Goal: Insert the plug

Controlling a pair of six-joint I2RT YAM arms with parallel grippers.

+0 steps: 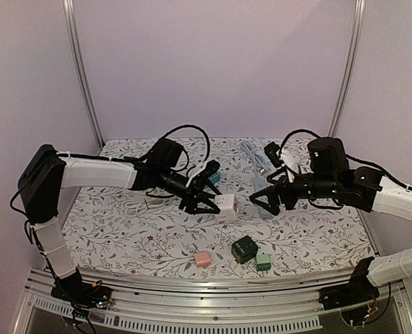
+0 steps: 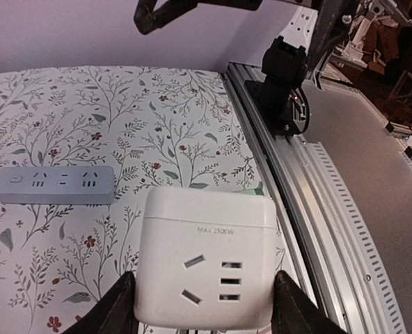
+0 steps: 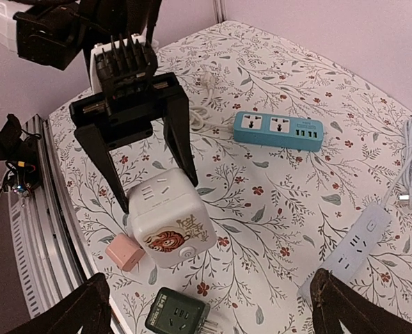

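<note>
Centre frame, my left jaws clamp the white cube socket (image 1: pixel 227 206); my right jaws gape empty beside it.

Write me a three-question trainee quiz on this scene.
1. True or false: the right gripper is open and empty.
2. What does the left gripper hold? A) white cube B) teal strip C) cable
3. Fill in: in the top view, the small adapter left of the dark green adapter is coloured ____.
Key: 1 true; 2 A; 3 pink.
</note>
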